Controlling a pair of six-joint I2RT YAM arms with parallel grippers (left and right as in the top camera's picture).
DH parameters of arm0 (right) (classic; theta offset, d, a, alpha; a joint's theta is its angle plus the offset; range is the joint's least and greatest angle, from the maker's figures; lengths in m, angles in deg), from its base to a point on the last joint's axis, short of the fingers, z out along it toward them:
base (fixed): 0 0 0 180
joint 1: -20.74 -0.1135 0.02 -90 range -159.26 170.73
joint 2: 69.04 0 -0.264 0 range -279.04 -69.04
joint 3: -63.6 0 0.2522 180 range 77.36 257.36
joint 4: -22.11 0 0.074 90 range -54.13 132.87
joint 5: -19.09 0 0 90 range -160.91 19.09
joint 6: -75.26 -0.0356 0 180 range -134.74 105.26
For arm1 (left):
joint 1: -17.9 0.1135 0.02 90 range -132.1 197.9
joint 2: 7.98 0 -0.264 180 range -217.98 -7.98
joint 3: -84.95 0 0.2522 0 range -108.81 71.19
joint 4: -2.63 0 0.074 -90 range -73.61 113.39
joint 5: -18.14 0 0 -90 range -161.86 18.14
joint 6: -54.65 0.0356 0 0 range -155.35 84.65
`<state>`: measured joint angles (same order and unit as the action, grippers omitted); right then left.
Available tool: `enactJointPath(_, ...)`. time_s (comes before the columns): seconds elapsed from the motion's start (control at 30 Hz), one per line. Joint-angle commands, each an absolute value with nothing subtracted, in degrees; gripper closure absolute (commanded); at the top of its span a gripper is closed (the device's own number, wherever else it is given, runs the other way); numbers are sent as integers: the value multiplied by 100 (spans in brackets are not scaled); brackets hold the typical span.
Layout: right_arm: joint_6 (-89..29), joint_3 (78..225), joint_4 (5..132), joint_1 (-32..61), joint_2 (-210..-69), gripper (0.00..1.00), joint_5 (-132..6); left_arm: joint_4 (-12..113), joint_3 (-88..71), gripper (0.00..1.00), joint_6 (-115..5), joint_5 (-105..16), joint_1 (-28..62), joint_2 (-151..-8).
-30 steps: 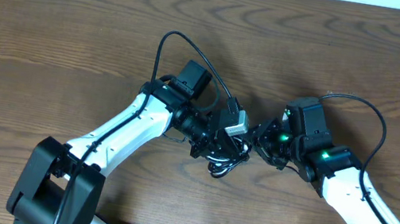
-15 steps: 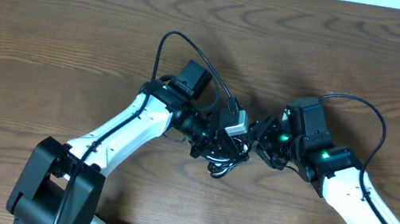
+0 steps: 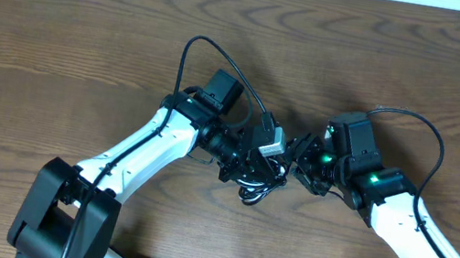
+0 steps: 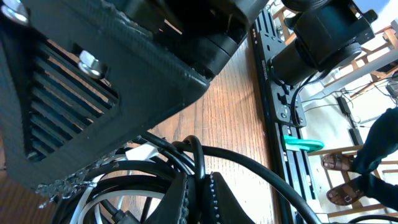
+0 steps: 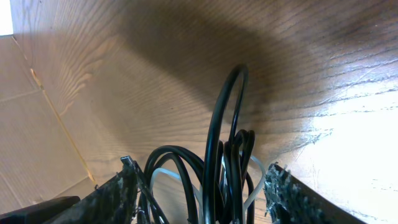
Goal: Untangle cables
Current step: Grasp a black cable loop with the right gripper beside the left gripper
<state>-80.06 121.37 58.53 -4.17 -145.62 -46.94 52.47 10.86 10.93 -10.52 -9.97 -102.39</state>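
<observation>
The cables (image 3: 260,187) are a small tangle of thin black loops and one white strand at the table's middle, between both grippers. My left gripper (image 3: 255,159) reaches in from the left. In the left wrist view, the left gripper (image 4: 200,182) is shut on a black cable (image 4: 198,155), with the white cable (image 4: 118,200) curling to the left of it. My right gripper (image 3: 296,161) comes in from the right. In the right wrist view, the right gripper (image 5: 202,190) stands open, its fingers (image 5: 118,194) wide on either side of the black loops (image 5: 229,118) and the white cable (image 5: 166,177).
Thick black wires arch over each arm, one at the left (image 3: 192,49) and one at the right (image 3: 431,142). The wooden table (image 3: 62,19) ends at a white strip along the far edge. A black rail (image 4: 277,93) runs along the table's front.
The right gripper's jaws have spread wider around the bundle. The left gripper stays shut on the black cable, and both arms have hardly moved.
</observation>
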Motion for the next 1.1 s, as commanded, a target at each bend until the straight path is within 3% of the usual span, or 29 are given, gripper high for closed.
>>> enactJointPath(0.0, -7982, 12211, 5859, -454, -14584, 37, -4679, 5258, 1110, 92, 1082, -1002, -1004, -10326)
enactJointPath(0.8, -7984, 12211, 5962, -679, -14584, 33, -4701, 5258, 1110, 92, 1082, -1000, -1004, -10326)
enactJointPath(1.07, -7984, 12211, 5964, -688, -14584, 37, -4699, 5258, 1110, 92, 1082, -1002, -1004, -10326)
